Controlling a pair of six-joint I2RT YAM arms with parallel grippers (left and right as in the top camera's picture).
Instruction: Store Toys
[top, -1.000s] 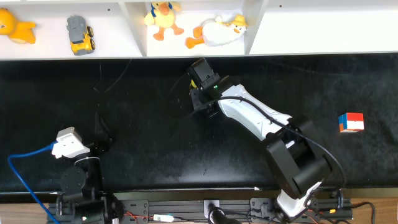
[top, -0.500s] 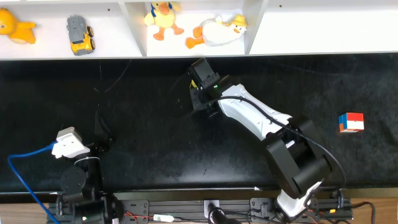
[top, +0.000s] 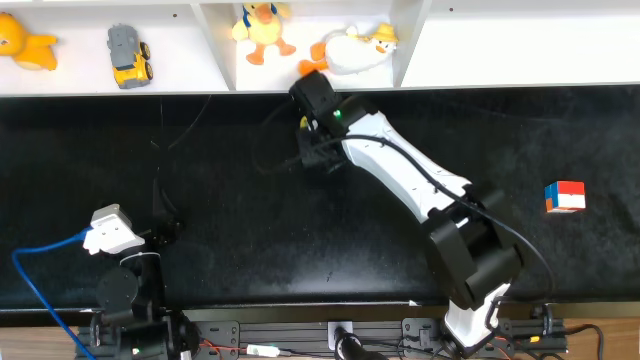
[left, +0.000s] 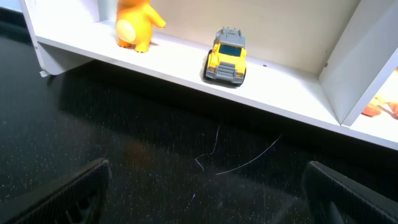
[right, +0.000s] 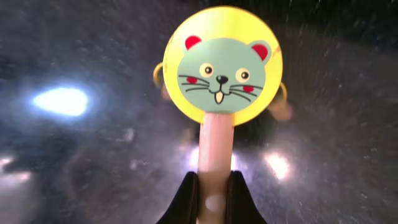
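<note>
**Step in hand: carry the rattle to the shelf.**

The right gripper (right: 213, 186) is clamped on the lower end of the rattle's handle (right: 215, 149), one finger on each side. In the top view it hangs over the table (top: 250, 230), just in front of the shelf (top: 500, 88), below the middle bay where the duck (top: 262, 30) and a white plush (top: 355, 50) lie. The left gripper (left: 208, 180) has its fingers wide apart and holds nothing. It faces the bay with the truck (left: 227, 56).

**Orientation.** The long axis of the rattle (right: 222, 67) runs along the handle, across the gripper's reach. The round yellow head is the leading end, and its mouse face is turned to the wrist camera. A small bead hangs at each side of the head.

**Procedure (judged).**
1. Raise the head above the shelf lip before advancing, because the head is wider than the handle and could catch the edge.
2. Aim for bare floor in a bay. The middle bay is crowded, so nudging the plush is a risk.
3. Lower the rattle until it rests, then release.

The cube (top: 565, 196) lies on the table, well apart to the right.
</note>
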